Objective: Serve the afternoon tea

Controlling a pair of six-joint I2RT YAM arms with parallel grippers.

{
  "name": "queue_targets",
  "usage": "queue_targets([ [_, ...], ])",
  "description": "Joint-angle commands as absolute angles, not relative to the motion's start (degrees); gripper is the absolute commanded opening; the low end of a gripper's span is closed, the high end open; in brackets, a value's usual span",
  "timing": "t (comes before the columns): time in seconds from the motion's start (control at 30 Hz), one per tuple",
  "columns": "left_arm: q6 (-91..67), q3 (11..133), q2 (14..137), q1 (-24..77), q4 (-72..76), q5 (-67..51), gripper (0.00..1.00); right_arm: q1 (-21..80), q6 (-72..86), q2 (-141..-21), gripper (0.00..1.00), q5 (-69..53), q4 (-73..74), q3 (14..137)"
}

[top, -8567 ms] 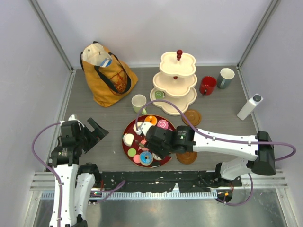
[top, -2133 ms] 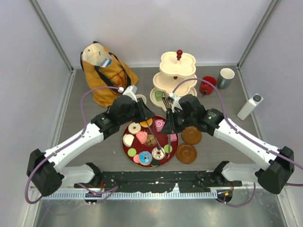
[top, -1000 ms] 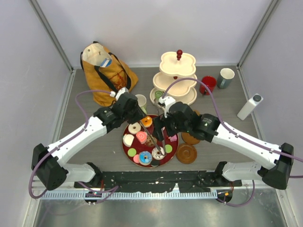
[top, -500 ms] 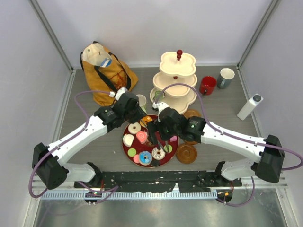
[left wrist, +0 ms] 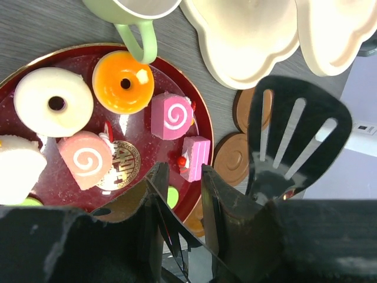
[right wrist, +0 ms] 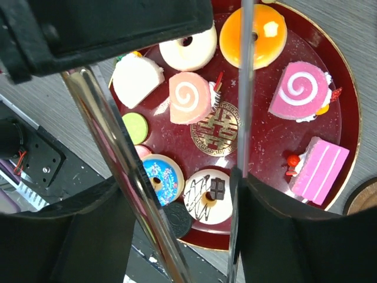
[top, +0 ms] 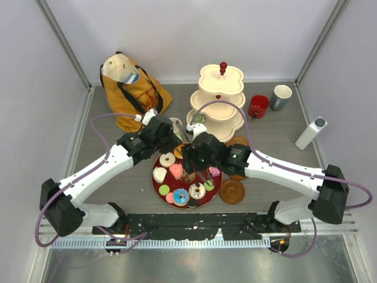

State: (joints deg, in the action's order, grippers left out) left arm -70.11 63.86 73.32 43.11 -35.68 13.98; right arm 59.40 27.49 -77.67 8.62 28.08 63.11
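Note:
Toy pastries fill the dark-red tray (right wrist: 259,135): an orange donut (right wrist: 253,35), a white donut (right wrist: 188,50), a pink swirl roll (right wrist: 191,97), a blue donut (right wrist: 160,177) and others. My right gripper (right wrist: 179,183) hangs over them, shut on metal tongs (right wrist: 244,88) whose arms lie against both fingers. My left gripper (left wrist: 179,171) is shut on the same tongs, their black slotted end (left wrist: 294,135) at the tray's far edge, beside the pale green mug (left wrist: 138,17). The red mug (top: 257,106) and grey-blue mug (top: 281,96) stand at the back right.
A cream three-tier stand (top: 221,88) rises behind the tray, with a green swirl pastry (top: 198,118) on its bottom tier. Brown coasters (top: 232,191) lie right of the tray. A yellow tote bag (top: 132,94) sits back left and a white bottle (top: 310,132) far right.
My right arm has swung left to hang over the tray's middle, and its jaws have opened wider. The left arm has moved in and closed on the tongs.

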Motion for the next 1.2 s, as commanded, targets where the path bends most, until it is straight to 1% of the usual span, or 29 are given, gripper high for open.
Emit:
queue_targets([
  [0.0, -70.7, 66.1, 71.0, 43.5, -36.6, 15.7, 0.0, 59.6, 28.4, -77.9, 0.58, 12.6, 27.2, 65.9],
  [0.03, -70.7, 66.3, 71.1, 43.6, -37.0, 15.9, 0.0, 59.7, 28.6, -77.5, 0.53, 12.8, 27.5, 65.9],
  [0.07, -70.9, 66.4, 71.2, 43.5, -37.8, 16.0, 0.05, 59.8, 28.8, -76.7, 0.5, 13.9, 27.8, 65.7],
  [0.1, -70.8, 66.6, 71.2, 43.5, -38.4, 16.0, 0.21, 59.8, 29.1, -76.4, 0.49, 14.1, 27.9, 65.7],
  [0.17, -70.3, 66.7, 70.9, 43.5, -39.3, 15.5, 0.59, 59.8, 30.1, -74.8, 0.47, 16.3, 29.3, 66.0],
  [0.2, -69.9, 66.4, 70.6, 43.5, -39.3, 15.0, 0.72, 59.8, 30.7, -74.5, 0.47, 17.9, 30.1, 66.2],
  [0.23, -69.7, 66.2, 70.1, 43.5, -39.3, 14.7, 0.81, 59.8, 30.8, -74.3, 0.47, 18.8, 31.8, 66.8],
  [0.3, -69.2, 65.2, 68.7, 43.5, -38.9, 13.6, 0.92, 59.7, 31.9, -74.3, 0.47, 21.5, 34.5, 67.8],
  [0.43, -68.4, 63.2, 64.3, 43.5, -38.7, 13.2, 0.99, 58.6, 32.3, -74.4, 0.47, 20.7, 37.9, 67.9],
  [0.63, -66.6, 61.0, 54.6, 43.5, -45.1, 17.9, 1.0, 57.8, 29.8, -72.7, 0.47, 18.5, 43.0, 65.9],
  [0.73, -63.8, 60.4, 50.6, 43.5, -48.9, 21.2, 1.0, 57.8, 26.9, -71.5, 0.49, 13.7, 46.0, 65.0],
  [0.77, -62.4, 60.2, 49.8, 43.5, -50.9, 22.2, 1.0, 57.9, 25.2, -71.5, 0.5, 10.5, 46.5, 64.9],
  [0.87, -62.0, 60.7, 49.0, 43.5, -59.7, 27.1, 1.0, 58.7, 22.2, -71.1, 0.52, 5.4, 48.6, 64.3],
  [1.0, -63.5, 61.0, 49.0, 43.5, -68.5, 30.9, 1.0, 61.1, 20.6, -72.9, 0.55, 3.7, 49.9, 65.4],
  [1.17, -64.2, 59.0, 46.7, 43.4, -70.5, 32.5, 0.99, 65.8, 20.1, -78.0, 0.61, 5.0, 51.0, 67.7],
])
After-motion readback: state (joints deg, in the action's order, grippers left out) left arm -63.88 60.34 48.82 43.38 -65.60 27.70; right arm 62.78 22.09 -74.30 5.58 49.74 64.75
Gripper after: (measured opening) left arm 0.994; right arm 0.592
